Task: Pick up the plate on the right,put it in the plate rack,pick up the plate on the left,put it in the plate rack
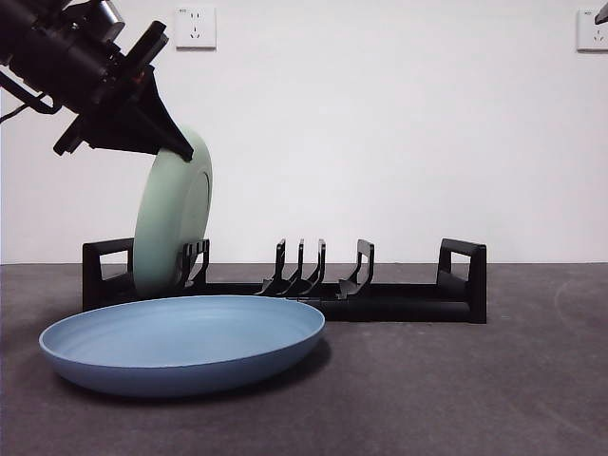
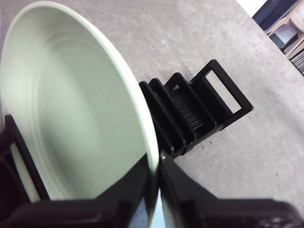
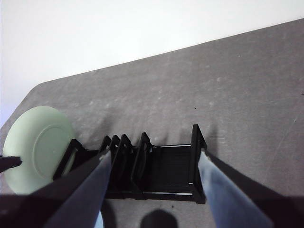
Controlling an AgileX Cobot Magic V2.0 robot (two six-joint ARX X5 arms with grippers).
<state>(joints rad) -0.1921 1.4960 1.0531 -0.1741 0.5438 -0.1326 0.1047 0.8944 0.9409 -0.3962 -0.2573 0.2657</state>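
Observation:
A pale green plate stands on edge, tilted, at the left end of the plate rack, its lower edge among the dividers. My left gripper is shut on this plate's upper rim. In the left wrist view the jaws pinch the rim of the green plate, with the plate rack behind it. A blue plate lies flat on the table in front of the rack's left half. My right gripper hangs open above the plate rack, holding nothing, and shows the green plate.
The table is dark grey, with a white wall behind it. Several dividers in the rack's middle and right stand without plates. A black tip of the waiting right arm shows at the top right corner. Wall sockets sit high on the wall.

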